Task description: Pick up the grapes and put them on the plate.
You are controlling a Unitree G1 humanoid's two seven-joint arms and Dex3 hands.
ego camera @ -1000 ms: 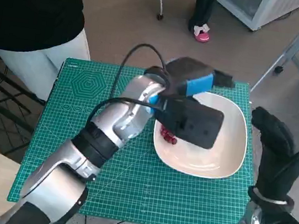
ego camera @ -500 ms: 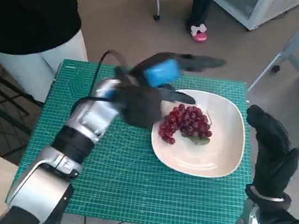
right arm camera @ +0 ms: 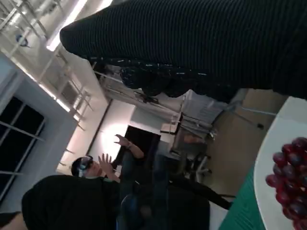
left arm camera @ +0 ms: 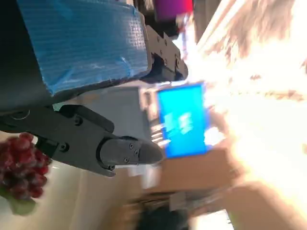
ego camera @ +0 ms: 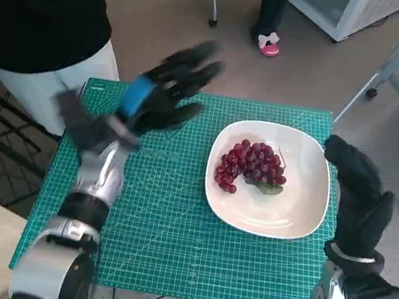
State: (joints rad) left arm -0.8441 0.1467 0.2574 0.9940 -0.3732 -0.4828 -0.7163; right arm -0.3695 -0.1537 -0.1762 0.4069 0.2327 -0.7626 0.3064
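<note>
Nearest to us, our right hand in its black glove stands upright at the desk's right edge, just beside the plate. It holds nothing; its fingers look loosely together, but we cannot tell for certain how they lie. In the right wrist view the glove is a dark band, with the plate's rim and a few grapes below it.

Ahead of us the green mat covers the desk. The white plate sits on its right half, and the grapes lie on the plate, a dark red bunch in the far-left part of the dish with a small green leaf at its near edge. No hand touches them.

Our left hand is raised over the far-left part of the mat, well apart from the plate, blurred, its fingers spread wide and holding nothing. The blue tape shows on its back. In the left wrist view the taped back fills one corner, a black finger reaches out bare, and the grapes show at the edge on the plate.

Beyond the desk a person in a black top and pale trousers stands at the far left, and a pink shoe rests on the floor farther off.
</note>
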